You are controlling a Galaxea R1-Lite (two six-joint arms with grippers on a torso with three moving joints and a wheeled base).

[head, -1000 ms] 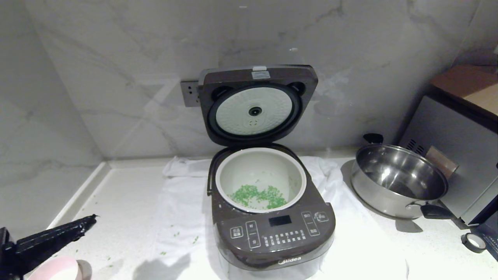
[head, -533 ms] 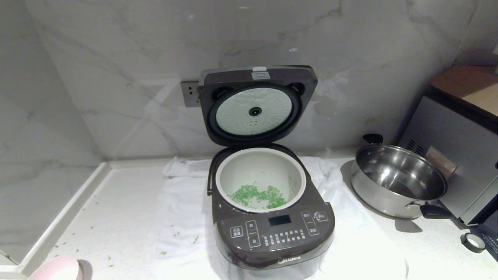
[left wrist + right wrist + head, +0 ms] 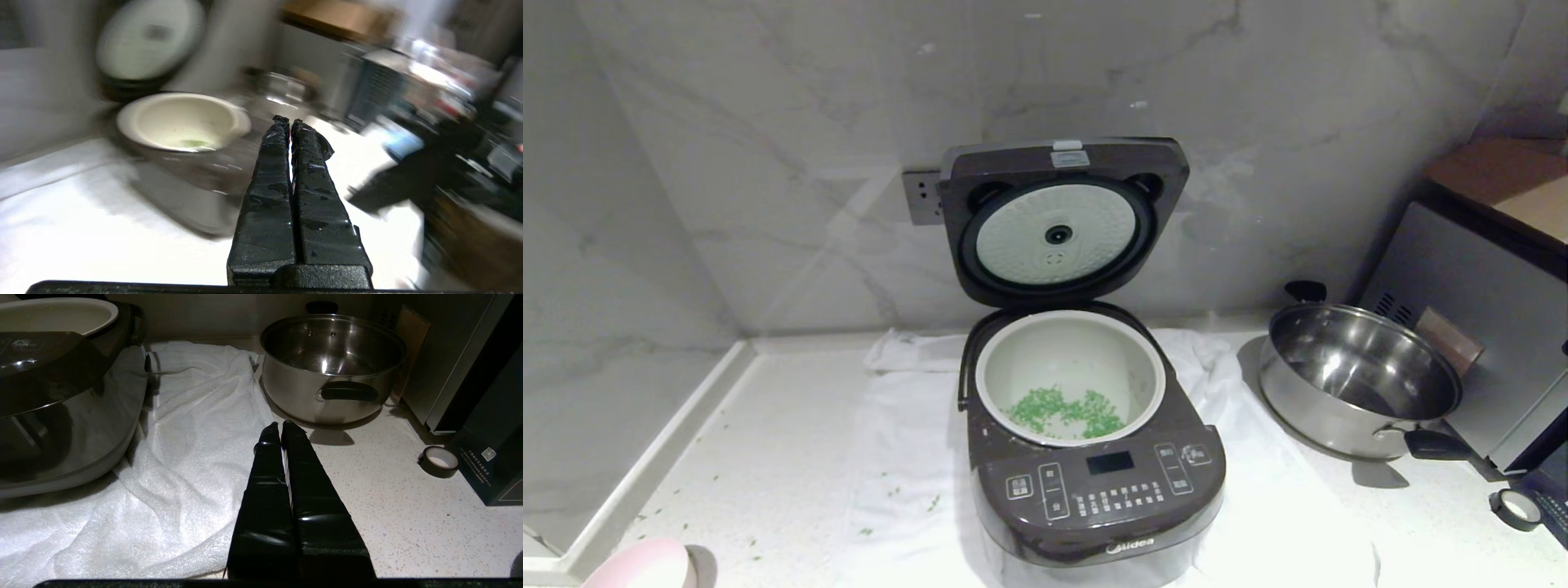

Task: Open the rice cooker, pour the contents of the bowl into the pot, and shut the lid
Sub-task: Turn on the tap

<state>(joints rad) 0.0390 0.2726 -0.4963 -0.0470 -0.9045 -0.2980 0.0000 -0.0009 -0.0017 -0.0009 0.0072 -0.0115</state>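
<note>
The rice cooker (image 3: 1086, 441) is stood at the centre of the tabletop (image 3: 768, 457) on a white towel (image 3: 907, 441), the lid (image 3: 1062, 220) propped upright, presumably left so after pouring. The contents (image 3: 1066, 412) are seen in the pot (image 3: 1070, 377); the bowl (image 3: 641, 565) is set down at the near left corner. The left tool (image 3: 291, 121) is pressed together, empty; the right tool (image 3: 281, 424), likewise narrow and empty, is parked near a steel pan (image 3: 333, 365). A second earlier the left arm showed in the head view; now it is gone.

Both the left gripper (image 3: 290, 121) and right gripper (image 3: 282, 424) have long, tapered, glossy black tape-wrapped jaws.
</note>
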